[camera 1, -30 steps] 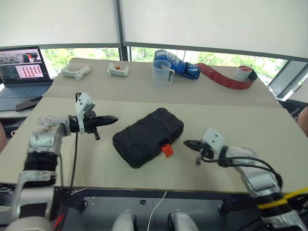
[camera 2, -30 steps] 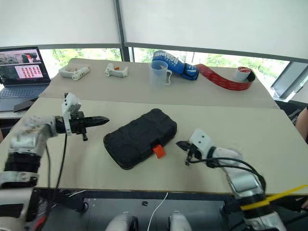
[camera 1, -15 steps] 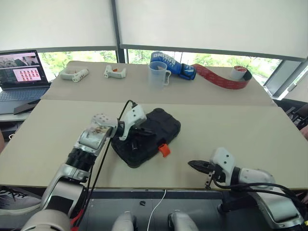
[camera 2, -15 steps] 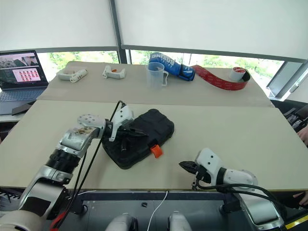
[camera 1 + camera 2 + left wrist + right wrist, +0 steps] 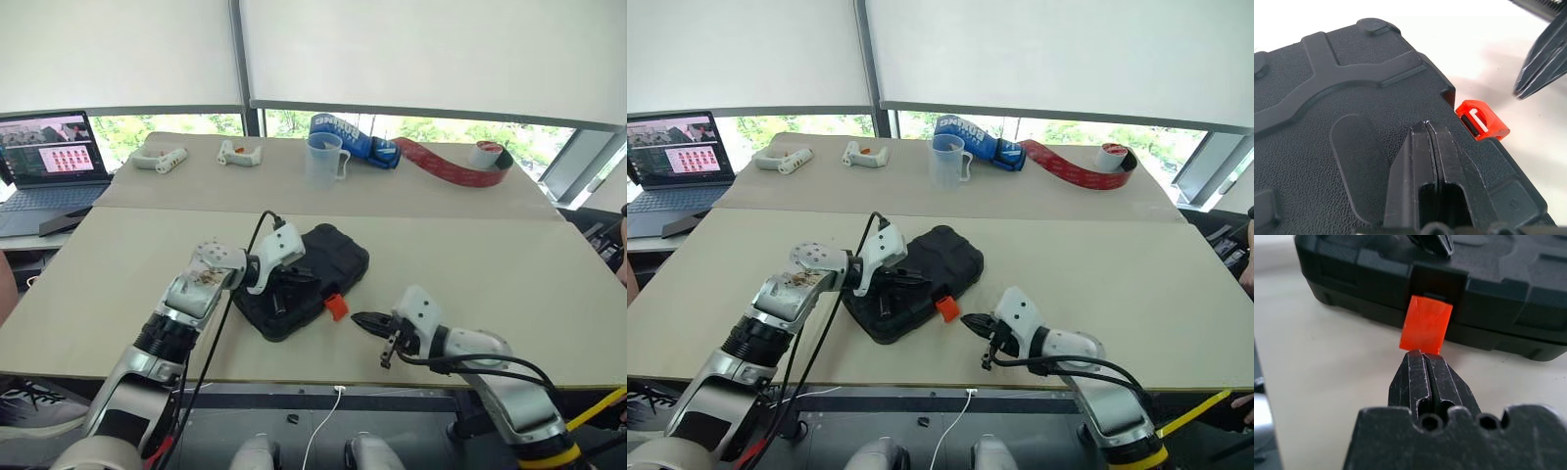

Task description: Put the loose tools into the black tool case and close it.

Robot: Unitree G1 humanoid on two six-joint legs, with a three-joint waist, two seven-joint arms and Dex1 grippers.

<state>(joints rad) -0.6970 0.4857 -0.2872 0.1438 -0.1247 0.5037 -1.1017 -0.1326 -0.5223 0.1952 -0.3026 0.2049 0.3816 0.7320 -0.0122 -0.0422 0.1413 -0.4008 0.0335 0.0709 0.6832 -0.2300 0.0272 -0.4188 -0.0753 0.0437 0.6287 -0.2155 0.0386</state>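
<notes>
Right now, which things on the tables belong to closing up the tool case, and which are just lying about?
Part of the job: black tool case, its orange latch, left pincer on the lid, right pincer near the latch.

Lying about: laptop, two white handles, measuring jug, blue boxing glove, red tape.

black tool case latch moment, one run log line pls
black tool case: lid down | orange latch: sticking out, unfastened | left gripper: shut, over lid | right gripper: shut, tips at latch

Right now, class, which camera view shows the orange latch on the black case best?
The right wrist view: the orange latch faces it squarely, sticking out unfastened. The left wrist view shows it sideways at the case edge; the eye views show a small orange spot.
</notes>
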